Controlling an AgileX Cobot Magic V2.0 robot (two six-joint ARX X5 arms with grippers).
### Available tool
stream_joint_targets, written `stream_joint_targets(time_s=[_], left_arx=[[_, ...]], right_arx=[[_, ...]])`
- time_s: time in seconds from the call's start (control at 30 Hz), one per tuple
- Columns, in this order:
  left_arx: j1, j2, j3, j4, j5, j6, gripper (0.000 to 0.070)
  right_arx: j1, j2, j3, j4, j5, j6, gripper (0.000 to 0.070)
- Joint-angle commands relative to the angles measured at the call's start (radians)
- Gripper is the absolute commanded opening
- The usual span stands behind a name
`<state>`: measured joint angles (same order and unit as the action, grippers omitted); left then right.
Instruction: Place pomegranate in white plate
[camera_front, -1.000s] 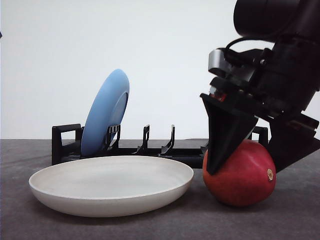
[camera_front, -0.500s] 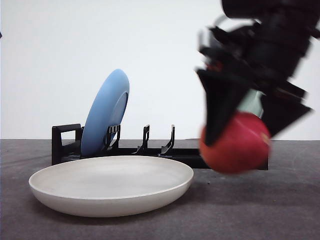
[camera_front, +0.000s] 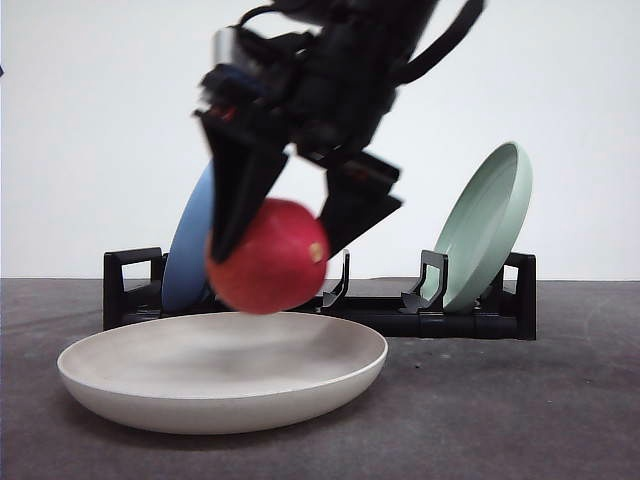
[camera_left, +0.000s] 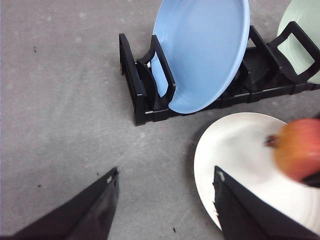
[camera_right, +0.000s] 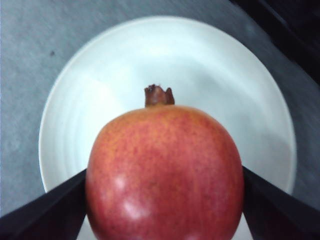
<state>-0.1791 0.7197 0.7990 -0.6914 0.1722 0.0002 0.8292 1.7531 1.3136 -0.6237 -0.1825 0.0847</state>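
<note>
Clamped between the jaws of the right gripper (camera_front: 272, 235): the pomegranate (camera_front: 267, 256), held in the air over the white plate (camera_front: 222, 371) and clear of its surface, as seen from the front. From the right wrist, fruit centred above the plate's bowl, brown crown pointing toward the top of the frame, dark fingers (camera_right: 42, 212) pressed on both flanks. From the left wrist, left gripper (camera_left: 162, 207) with jaws spread wide and holding nothing, hovering above the grey table (camera_left: 65, 110) beside the plate's rim, pomegranate blurred at the frame edge. Behind the plate, a black rack (camera_front: 420, 312) carrying a blue plate (camera_left: 200, 50) and a pale green plate (camera_front: 485, 225), both on edge.
</note>
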Motion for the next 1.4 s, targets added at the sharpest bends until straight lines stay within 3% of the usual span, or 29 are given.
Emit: stream_joint_targets(time_s=[0.0, 0.5, 0.63, 0.7, 0.77, 1.07, 1.37], left_arx=[[-0.001, 0.006, 0.008, 0.011, 0.005, 0.011, 0.0353], [-0.001, 0.006, 0.008, 0.011, 0.005, 0.018, 0.0353], [-0.001, 0.006, 0.008, 0.011, 0.005, 0.018, 0.0353], [-0.001, 0.006, 0.008, 0.011, 0.005, 0.018, 0.0353], [-0.001, 0.006, 0.008, 0.011, 0.005, 0.018, 0.0353], [-0.001, 0.006, 0.008, 0.009, 0.005, 0.018, 0.0353], [-0.001, 0.006, 0.008, 0.003, 0.005, 0.018, 0.0353]], right_arx=[[0.014, 0.031, 0.024, 0.024, -0.002, -0.015, 0.0461], [0.022, 0.113, 0.024, 0.047, -0.011, -0.020, 0.0471], [0.026, 0.113, 0.024, 0.046, -0.011, -0.017, 0.0532], [0.026, 0.113, 0.024, 0.048, -0.015, -0.018, 0.0619], [0.026, 0.113, 0.024, 0.056, -0.029, -0.018, 0.0657], [0.021, 0.081, 0.021, 0.076, -0.004, -0.021, 0.0659], [-0.015, -0.082, 0.013, 0.103, 0.008, -0.027, 0.0659]])
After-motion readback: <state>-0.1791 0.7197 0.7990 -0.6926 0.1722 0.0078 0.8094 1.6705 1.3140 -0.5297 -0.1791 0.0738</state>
